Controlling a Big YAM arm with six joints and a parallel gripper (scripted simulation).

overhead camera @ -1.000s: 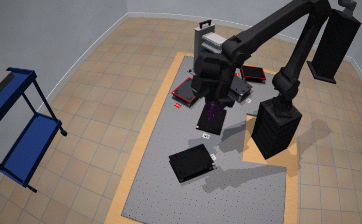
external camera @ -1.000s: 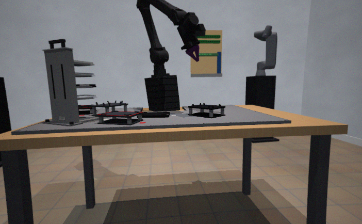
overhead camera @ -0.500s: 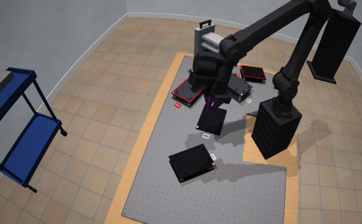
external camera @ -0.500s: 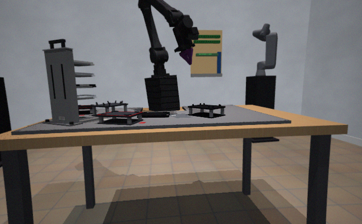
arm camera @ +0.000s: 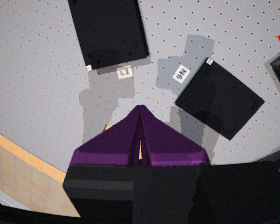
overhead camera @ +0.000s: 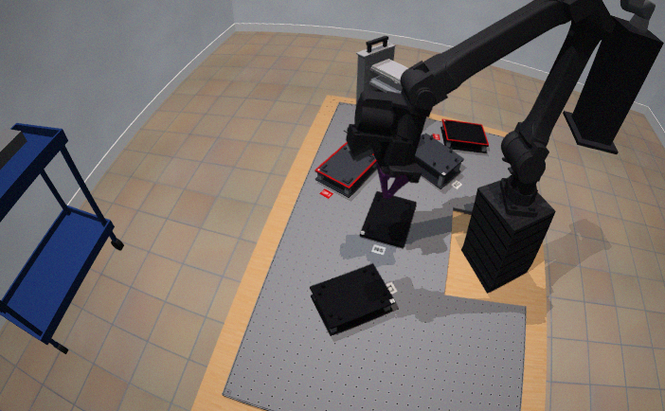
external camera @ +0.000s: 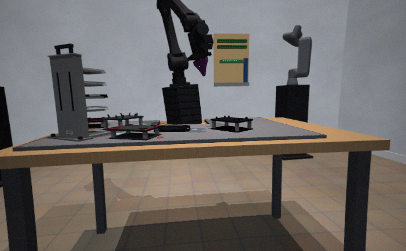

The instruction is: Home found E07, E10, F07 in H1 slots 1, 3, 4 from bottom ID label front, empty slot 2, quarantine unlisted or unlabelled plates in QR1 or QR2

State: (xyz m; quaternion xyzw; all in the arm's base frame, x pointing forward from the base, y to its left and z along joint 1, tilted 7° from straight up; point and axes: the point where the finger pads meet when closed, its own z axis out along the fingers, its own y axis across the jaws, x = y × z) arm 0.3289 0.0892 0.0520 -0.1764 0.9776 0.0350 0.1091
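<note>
The grey plate hotel H1 (overhead camera: 368, 65) (external camera: 69, 96) stands at the far end of the deck, with a handle on top. Its four shelves (external camera: 95, 83) stick out to one side; I cannot read any labels on them. My gripper (overhead camera: 390, 187) (external camera: 202, 67) (arm camera: 140, 112) has purple fingers that are shut together with nothing between them. It hangs high above the deck and points down, over bare deck beside the low black station (overhead camera: 388, 218) (arm camera: 219, 98) in the middle. Two red-rimmed quarantine nests (overhead camera: 344, 168) (overhead camera: 464, 133) (external camera: 133, 128) stand near the hotel, and both look bare.
A raised black nest (overhead camera: 353, 298) (external camera: 231, 120) (arm camera: 107, 19) stands nearer the front. A grey nest (overhead camera: 440, 160) lies between the red-rimmed ones. The arm's black pedestal (overhead camera: 506, 235) (external camera: 181, 104) stands at the deck's right side. A blue cart (overhead camera: 28, 229) stands off the table to the left.
</note>
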